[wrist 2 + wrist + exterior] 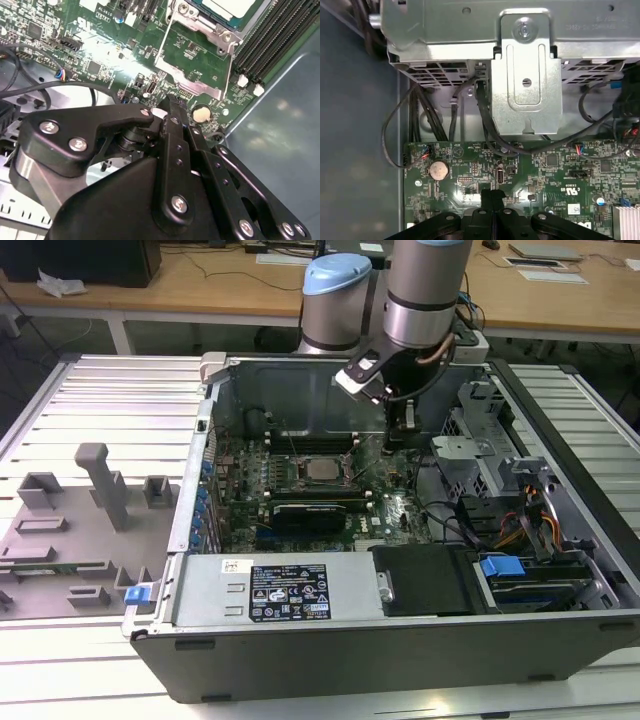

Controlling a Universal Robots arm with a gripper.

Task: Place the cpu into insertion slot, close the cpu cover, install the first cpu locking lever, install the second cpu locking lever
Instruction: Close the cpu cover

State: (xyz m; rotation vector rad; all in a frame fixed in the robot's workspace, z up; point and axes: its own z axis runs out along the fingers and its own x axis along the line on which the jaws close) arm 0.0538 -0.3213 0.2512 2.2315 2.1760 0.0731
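The cpu (pixel 322 468) lies flat in the insertion slot (pixel 299 476) on the green board inside the open computer case, its pale metal top (pixel 231 6) facing up. The silvery cpu cover (pixel 209 26) stands open on the socket's side toward my gripper. My gripper (pixel 400 440) hangs just over the board, to the exterior view's right of the socket and apart from it. Its black fingers (pixel 491 199) are pressed together with nothing between them, close to a coin battery (pixel 439 170). Their tips (pixel 169 106) point at the board beside the socket's metal bracket.
A long black card (pixel 318 508) lies in front of the socket, and memory slots (pixel 270 45) run beside it. A metal drive cage (pixel 525 75) with black cables (pixel 420 120) stands close to the gripper. A grey fixture tray (pixel 80 510) lies outside the case on the exterior view's left.
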